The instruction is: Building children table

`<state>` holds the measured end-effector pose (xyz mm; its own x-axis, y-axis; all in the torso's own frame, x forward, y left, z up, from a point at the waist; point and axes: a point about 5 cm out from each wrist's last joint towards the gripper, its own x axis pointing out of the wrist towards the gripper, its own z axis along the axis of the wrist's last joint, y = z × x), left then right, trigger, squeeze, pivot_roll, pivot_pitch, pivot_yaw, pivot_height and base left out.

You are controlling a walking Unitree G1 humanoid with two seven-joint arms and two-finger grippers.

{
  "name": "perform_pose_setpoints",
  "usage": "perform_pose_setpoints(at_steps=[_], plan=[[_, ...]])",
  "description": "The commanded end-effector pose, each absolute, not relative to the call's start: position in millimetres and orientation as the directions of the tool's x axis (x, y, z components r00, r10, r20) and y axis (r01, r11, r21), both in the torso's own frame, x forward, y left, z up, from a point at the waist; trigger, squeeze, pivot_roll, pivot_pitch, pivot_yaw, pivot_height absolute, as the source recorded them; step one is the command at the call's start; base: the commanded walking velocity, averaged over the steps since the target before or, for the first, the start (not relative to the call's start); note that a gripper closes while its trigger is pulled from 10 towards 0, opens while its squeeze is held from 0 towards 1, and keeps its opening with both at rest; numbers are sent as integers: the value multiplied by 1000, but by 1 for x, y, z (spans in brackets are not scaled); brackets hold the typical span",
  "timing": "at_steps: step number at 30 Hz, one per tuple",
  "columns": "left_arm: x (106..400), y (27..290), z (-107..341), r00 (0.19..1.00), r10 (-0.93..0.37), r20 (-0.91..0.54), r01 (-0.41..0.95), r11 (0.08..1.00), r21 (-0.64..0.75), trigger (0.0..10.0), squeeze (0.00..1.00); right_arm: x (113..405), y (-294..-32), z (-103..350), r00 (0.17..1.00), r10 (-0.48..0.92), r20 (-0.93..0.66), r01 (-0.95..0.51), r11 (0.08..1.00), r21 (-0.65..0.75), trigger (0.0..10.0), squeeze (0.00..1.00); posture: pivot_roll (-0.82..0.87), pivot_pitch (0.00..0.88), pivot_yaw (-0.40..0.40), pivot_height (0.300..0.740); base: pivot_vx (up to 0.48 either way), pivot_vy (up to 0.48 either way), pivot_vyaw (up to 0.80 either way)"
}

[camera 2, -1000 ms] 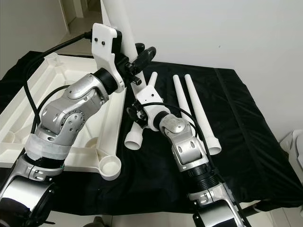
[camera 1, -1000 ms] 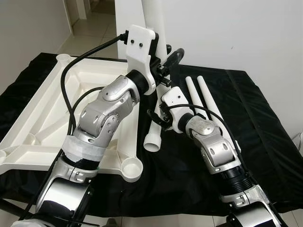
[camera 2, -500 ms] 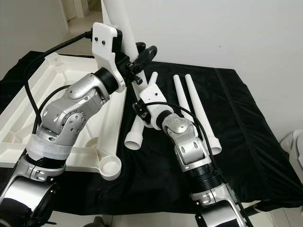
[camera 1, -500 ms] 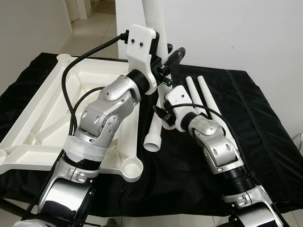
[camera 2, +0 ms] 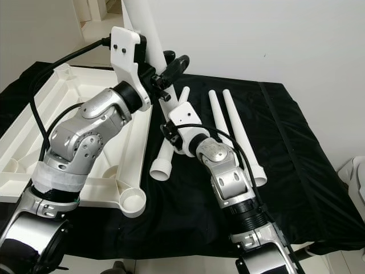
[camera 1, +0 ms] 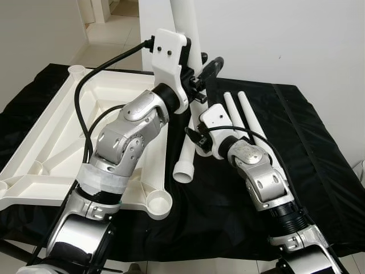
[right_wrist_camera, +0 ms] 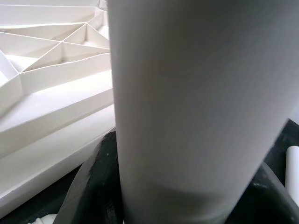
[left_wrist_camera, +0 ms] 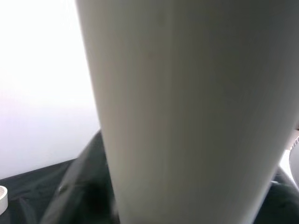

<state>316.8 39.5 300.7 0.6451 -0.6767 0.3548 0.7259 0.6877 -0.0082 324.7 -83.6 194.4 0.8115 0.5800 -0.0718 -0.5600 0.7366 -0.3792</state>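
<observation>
Holding one white leg (camera 1: pixel 183 20) up high, both claws pinch it.
The left gripper (camera 1: pixel 197 80) sits above the right gripper (camera 1: pixel 197 117); the tabletop (camera 1: pixel 51 142) lies upside down on the black cloth (camera 1: pixel 319 154).

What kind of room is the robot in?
Probably a plain room in a home, set up for building furniture. A white upside-down tabletop and loose white table legs lie on a black cloth, beside a bare white wall, with a tiled hallway behind.

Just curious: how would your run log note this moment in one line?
left gripper: grips upright leg | right gripper: on same leg | tabletop: upside down | spare legs: on cloth
</observation>
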Motion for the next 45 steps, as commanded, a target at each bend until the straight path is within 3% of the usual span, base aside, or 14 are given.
perform_pose_setpoints(at_steps=[1,2,3,4,18,19,22,23,26,27,32,35,36,45], plan=[[314,34,304,577,-740,345,783,622,25,10000,1000,322,-78,194,796,602,-58,-573,719,-393,10000,0,97,0,-13,740,0,0,0],[314,34,304,577,-740,345,783,622,25,10000,1000,322,-78,194,796,602,-58,-573,719,-393,10000,0,97,0,-13,740,0,0,0],[314,34,304,576,-741,345,783,621,28,10000,643,323,-79,194,800,597,-55,-569,727,-384,10000,0,96,0,-14,740,0,0,0],[311,34,304,559,-753,347,795,605,33,10000,0,325,-80,194,817,575,-47,-554,758,-345,10000,0,96,0,-15,740,0,0,0],[299,35,293,513,-790,336,835,550,19,10000,0,333,-85,197,878,479,5,-464,853,-239,10000,0,98,0,-16,740,0,0,0],[299,35,293,511,-790,338,837,546,10,10000,1000,333,-86,197,878,478,5,-463,853,-239,10000,0,98,0,-17,740,0,0,0],[300,36,294,517,-786,338,833,553,10,10000,1000,333,-87,197,880,476,6,-461,856,-236,10000,0,98,0,-19,740,0,0,0],[300,37,294,524,-782,339,828,560,11,10000,565,334,-88,197,883,469,7,-455,860,-230,10000,0,98,0,-19,740,0,0,0],[300,37,294,524,-781,339,828,561,12,10000,565,334,-89,197,885,466,7,-452,862,-228,10000,0,98,0,-19,740,0,0,0],[300,37,294,523,-782,339,828,560,13,10000,0,334,-90,197,888,459,9,-446,866,-226,10000,0,98,0,-20,740,0,0,0],[296,41,285,541,-778,319,822,570,-4,10000,0,341,-104,197,942,335,27,-329,934,-138,10000,0,96,0,-20,740,0,0,0],[296,41,285,541,-778,319,822,570,-4,10000,0,341,-104,197,942,335,27,-329,934,-138,10000,0,96,0,-20,740,0,0,0],[292,45,273,549,-784,288,821,571,-11,10000,0,345,-119,198,971,236,47,-232,970,-71,10000,0,96,0,-21,740,0,0,0],[287,52,252,576,-789,215,809,588,-8,10000,0,348,-135,206,986,135,102,-136,991,2,10000,0,98,0,-22,740,0,0,0]])
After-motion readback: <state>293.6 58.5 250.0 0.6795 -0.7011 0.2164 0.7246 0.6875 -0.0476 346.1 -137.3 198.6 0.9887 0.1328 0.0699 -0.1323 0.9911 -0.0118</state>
